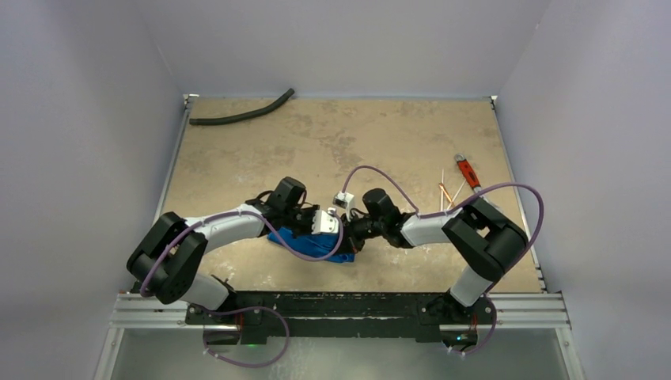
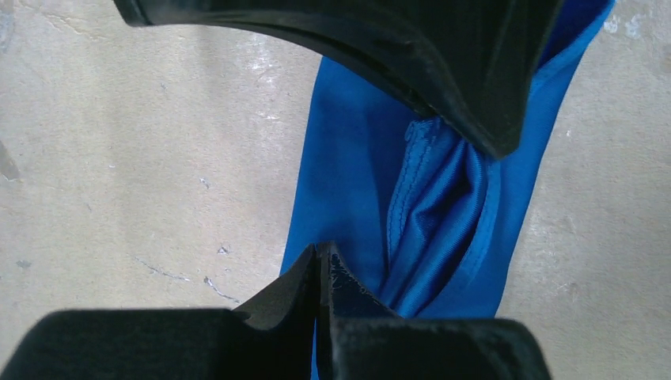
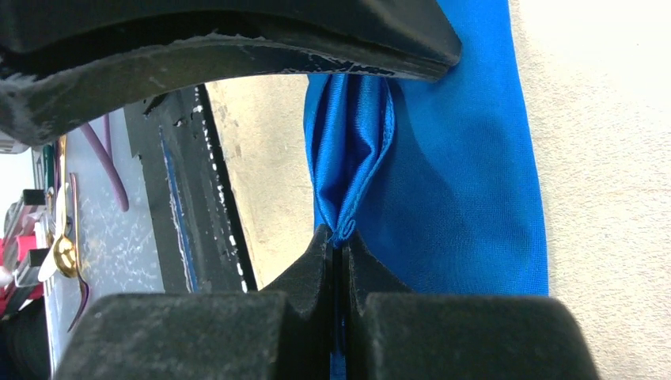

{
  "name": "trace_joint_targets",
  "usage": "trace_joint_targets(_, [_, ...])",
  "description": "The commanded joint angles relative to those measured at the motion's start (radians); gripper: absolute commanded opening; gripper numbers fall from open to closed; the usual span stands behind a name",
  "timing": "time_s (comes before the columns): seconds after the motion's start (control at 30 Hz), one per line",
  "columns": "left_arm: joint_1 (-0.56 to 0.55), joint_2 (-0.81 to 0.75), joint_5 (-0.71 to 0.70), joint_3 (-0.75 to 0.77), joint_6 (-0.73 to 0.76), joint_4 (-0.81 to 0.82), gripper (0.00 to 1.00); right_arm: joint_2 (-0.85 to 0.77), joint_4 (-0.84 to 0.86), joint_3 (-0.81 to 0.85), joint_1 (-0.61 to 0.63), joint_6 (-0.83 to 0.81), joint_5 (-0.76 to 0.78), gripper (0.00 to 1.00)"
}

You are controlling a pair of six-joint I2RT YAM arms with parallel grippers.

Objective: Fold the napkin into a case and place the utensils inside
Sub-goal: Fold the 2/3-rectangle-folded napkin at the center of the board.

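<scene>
Your left gripper (image 2: 320,261) fills the near edge of its wrist view. Its two black fingertips are pressed together, over a flat part of the napkin (image 2: 356,182), with no cloth seen between them. From there you see the blue cloth run straight ahead as a narrow, doubled-over band. It is bunched into folds just right of the fingertips and disappears under a second black finger at the far side of the view.

Your right gripper (image 3: 339,237) is closed too, fingertips tight together on a hemmed fold of the cloth. The rest of the band spreads ahead and to its right over the table (image 1: 332,142). You cannot tell whether the band rests on the surface or hangs just above it.

From overhead, your two grippers meet almost tip to tip, with the cloth bunched directly beneath and between them. The utensils (image 1: 449,192) lie well to the right of your right gripper and a little beyond it, apart from the cloth and just beside a red-handled wrench (image 1: 468,172). A black hose (image 1: 241,113) lies far beyond your left gripper, off to its left.
</scene>
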Motion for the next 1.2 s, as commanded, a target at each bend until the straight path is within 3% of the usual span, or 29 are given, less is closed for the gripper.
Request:
trace_joint_targets(0.0, [-0.011, 0.002, 0.024, -0.005, 0.076, -0.002, 0.00, 0.017, -0.004, 0.036, -0.009, -0.005, -0.042, 0.00])
trace_joint_targets(0.13, [-0.025, 0.015, -0.045, -0.025, 0.100, 0.042, 0.00, 0.020, -0.008, 0.043, -0.009, -0.007, -0.054, 0.00])
trace_joint_targets(0.37, [-0.085, 0.031, -0.105, -0.036, 0.209, -0.020, 0.00, 0.032, -0.038, 0.082, -0.011, -0.007, -0.089, 0.00])
trace_joint_targets(0.93, [-0.114, 0.021, -0.025, -0.019, 0.287, -0.137, 0.00, 0.132, -0.084, 0.166, -0.076, -0.049, -0.102, 0.00])
trace_joint_targets(1.17, [-0.114, 0.018, -0.024, -0.008, 0.275, -0.107, 0.00, 0.202, -0.074, 0.166, -0.076, -0.072, -0.098, 0.00])
